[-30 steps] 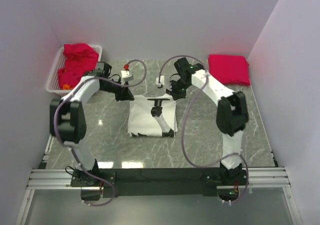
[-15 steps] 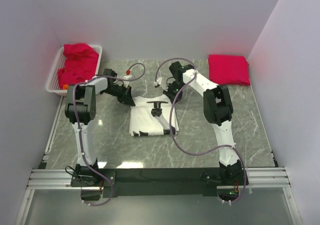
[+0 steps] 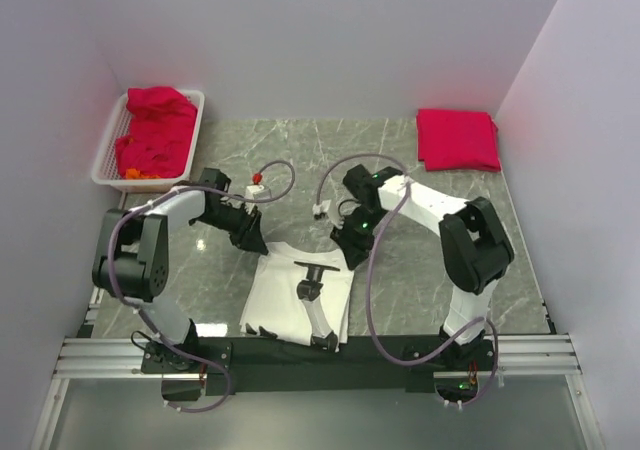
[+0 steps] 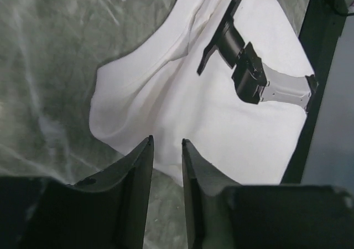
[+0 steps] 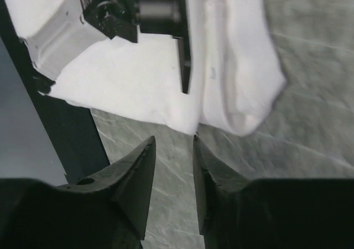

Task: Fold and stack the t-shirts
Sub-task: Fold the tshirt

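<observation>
A white t-shirt with a black and grey print lies spread at the near middle of the grey marble table. Its near hem reaches the black rail. The left gripper is opening just above the shirt's far left corner, fingers slightly apart. The right gripper is likewise opening just above the far right corner. A folded red t-shirt sits at the far right. A white basket of crumpled red shirts stands at the far left.
</observation>
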`<state>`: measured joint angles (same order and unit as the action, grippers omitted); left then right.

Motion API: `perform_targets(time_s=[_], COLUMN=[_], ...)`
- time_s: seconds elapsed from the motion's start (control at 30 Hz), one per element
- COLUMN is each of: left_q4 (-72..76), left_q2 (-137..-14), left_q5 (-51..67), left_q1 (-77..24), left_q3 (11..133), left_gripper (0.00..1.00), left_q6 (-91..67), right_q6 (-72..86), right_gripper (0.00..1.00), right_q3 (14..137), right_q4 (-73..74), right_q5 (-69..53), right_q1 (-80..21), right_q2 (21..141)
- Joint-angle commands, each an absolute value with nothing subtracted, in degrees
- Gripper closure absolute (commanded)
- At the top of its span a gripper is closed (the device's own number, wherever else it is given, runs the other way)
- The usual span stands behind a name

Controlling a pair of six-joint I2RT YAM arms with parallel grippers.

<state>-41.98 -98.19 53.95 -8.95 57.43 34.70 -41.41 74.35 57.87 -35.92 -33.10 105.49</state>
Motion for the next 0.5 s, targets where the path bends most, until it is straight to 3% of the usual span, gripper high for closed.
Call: perform_targets(time_s=[0.0, 0.13, 0.3, 0.47], left_q4=[-43.2, -37.1, -33.8, -26.0], left_q2=[-91.6, -84.6, -84.3, -86.6], left_q5=[56.4, 56.4, 52.1, 45.4], left_q1=[-8.1, -9.5, -20.0, -27.4], left_q3=[58.6, 57.2, 56.7, 54.0], left_gripper=[0.67, 0.54, 0.52, 0.52], left_q6=[40.9, 46.7, 54.7, 56.1], right_q6=[-37.0, -31.0, -23.7, -16.3], right_gripper=[0.59, 0.59, 0.59, 0.69], right_q3=[78.5, 87.3, 97.0, 100.5], right_q4=[56.5, 57.3, 55.6, 51.4], right_q5=[-39.9, -43.6, -53.7, -58.8], right_q1=[-26.6, -24.8, -25.0, -26.3], right_q2=[102.0, 107.6, 118.5, 125.6])
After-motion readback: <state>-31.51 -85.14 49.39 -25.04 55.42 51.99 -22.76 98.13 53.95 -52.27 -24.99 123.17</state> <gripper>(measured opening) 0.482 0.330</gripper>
